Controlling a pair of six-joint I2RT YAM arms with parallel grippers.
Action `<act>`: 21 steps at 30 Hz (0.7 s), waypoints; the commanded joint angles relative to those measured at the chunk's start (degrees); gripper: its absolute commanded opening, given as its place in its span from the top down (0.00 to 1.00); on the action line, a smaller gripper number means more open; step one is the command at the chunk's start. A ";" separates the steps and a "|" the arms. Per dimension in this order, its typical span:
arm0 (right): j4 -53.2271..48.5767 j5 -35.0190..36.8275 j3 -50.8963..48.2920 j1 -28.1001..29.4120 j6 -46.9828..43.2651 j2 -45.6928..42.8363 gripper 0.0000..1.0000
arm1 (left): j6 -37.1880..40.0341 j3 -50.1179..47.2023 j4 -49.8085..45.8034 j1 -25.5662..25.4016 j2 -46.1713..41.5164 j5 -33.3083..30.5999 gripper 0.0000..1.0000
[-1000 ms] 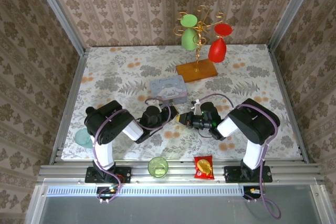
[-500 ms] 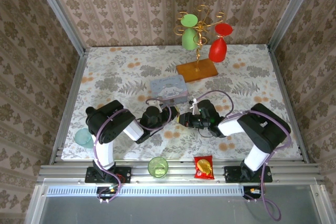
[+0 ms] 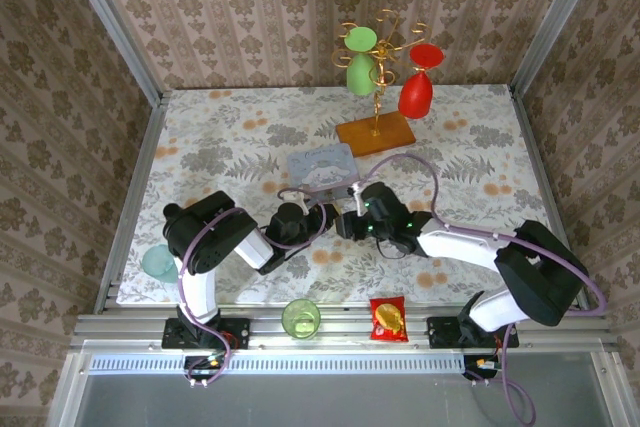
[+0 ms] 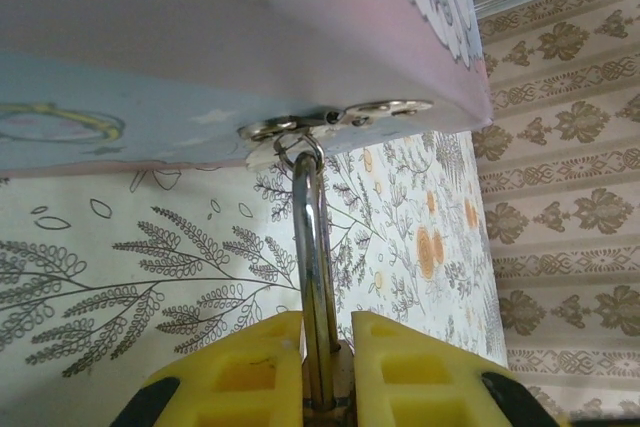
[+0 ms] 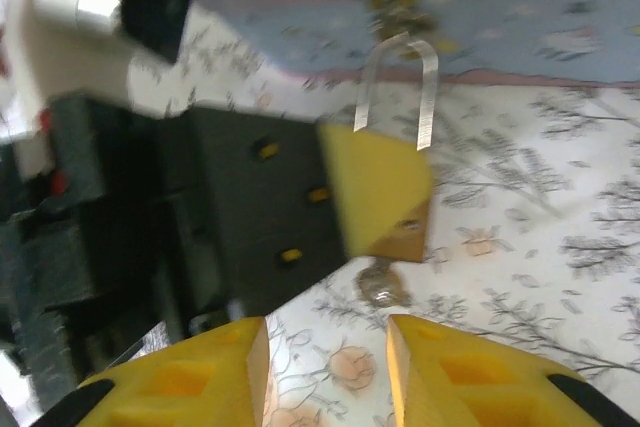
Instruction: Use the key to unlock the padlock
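Observation:
The brass padlock (image 5: 405, 237) hangs by its thin pale shackle (image 4: 312, 247) from the hasp (image 4: 335, 119) of the pale blue tin (image 3: 322, 167). My left gripper (image 4: 327, 319) is shut on the padlock's body, one yellow finger on each side of it. In the right wrist view the key (image 5: 380, 284) sticks out of the padlock's underside, blurred, just above the cloth. My right gripper (image 5: 328, 332) stands open a little short of the key and touches nothing. In the top view the two grippers meet nose to nose in front of the tin, left gripper (image 3: 322, 215) and right gripper (image 3: 350, 221).
A wooden-based wire stand (image 3: 375, 133) with a green and a red glass stands behind the tin. At the near edge are a green cup (image 3: 301, 318) and an orange-red snack packet (image 3: 387, 318). A teal glass (image 3: 158, 263) lies at the table's left edge.
My right gripper has opened and let go of the key, which stays in the padlock. The right arm has stretched out, its elbow swinging down to the right. The left gripper holds still.

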 commanded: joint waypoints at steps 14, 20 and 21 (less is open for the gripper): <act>5.67 2.00 -3.43 -0.90 -3.66 3.35 0.64 | -2.09 -1.45 2.52 0.09 -3.22 2.72 1.00; 8.67 -3.46 -6.56 -2.88 -4.09 0.93 0.62 | -1.95 -1.54 2.13 0.10 -3.75 3.11 1.00; 9.76 -4.39 -6.76 -2.97 -4.07 1.26 0.61 | -1.99 -1.54 2.04 0.07 -3.83 3.12 1.00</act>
